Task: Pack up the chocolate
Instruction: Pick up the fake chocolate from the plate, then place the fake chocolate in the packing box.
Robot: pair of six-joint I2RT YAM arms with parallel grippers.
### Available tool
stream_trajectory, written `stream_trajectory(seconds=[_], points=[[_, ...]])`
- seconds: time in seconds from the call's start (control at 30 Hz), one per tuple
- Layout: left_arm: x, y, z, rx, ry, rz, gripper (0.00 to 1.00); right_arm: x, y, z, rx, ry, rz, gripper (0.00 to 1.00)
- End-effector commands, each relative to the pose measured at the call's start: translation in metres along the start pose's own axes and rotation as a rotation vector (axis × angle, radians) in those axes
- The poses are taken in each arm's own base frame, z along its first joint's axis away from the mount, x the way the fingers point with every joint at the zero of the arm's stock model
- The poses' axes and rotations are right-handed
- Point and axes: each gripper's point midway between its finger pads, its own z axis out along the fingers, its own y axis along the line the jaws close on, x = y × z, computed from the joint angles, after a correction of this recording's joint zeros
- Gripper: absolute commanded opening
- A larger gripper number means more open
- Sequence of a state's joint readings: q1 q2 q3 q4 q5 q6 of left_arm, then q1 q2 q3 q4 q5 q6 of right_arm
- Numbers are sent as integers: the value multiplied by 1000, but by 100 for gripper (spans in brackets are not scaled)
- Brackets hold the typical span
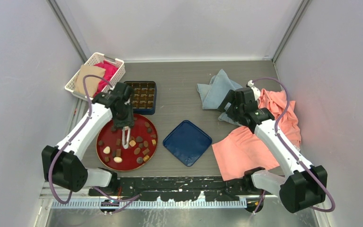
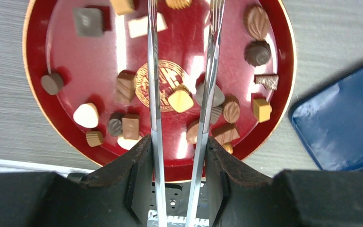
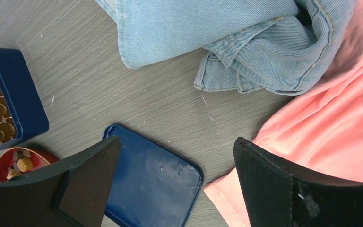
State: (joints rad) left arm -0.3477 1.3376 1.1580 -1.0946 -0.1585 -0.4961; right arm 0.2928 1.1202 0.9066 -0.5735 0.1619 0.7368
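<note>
Several chocolate pieces (image 1: 137,150), dark brown, tan and cream, lie on a round red plate (image 1: 105,135). My left gripper (image 1: 123,120) is shut on metal tongs (image 1: 126,138) that point down over the plate. In the left wrist view my gripper (image 2: 178,146) holds the tongs (image 2: 153,85) with their arms spread. A tan chocolate (image 2: 180,100) lies between the arms on the plate (image 2: 75,56). A blue box (image 1: 142,97) with a grid of empty compartments stands behind the plate. My right gripper (image 1: 231,106) is open and empty above the table (image 3: 177,156).
A blue lid (image 1: 187,142) lies right of the plate; it also shows in the right wrist view (image 3: 151,179). A white basket (image 1: 94,73) with cloths stands at the back left. Denim cloth (image 1: 215,90) and coral cloth (image 1: 246,149) lie on the right.
</note>
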Motion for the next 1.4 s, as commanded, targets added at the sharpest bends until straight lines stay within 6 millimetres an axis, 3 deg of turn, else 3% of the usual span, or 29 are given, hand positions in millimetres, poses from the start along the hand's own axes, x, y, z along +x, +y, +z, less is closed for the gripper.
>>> stream_trajectory(seconds=[0.0, 0.47, 0.77, 1.03, 1.37], points=[[-26, 23, -17, -14, -68, -52, 13, -19, 15, -7, -54, -69, 15, 95], [-94, 33, -7, 87, -85, -84, 13, -18, 9, -12, -46, -79, 6, 95], [-106, 17, 12, 166, -34, -62, 13, -17, 7, -13, -45, -82, 5, 95], [-118, 22, 31, 128, -13, -78, 13, -16, 5, -13, -36, -82, -8, 95], [-114, 30, 42, 87, 20, -84, 13, -17, 7, -7, -29, -73, -19, 96]])
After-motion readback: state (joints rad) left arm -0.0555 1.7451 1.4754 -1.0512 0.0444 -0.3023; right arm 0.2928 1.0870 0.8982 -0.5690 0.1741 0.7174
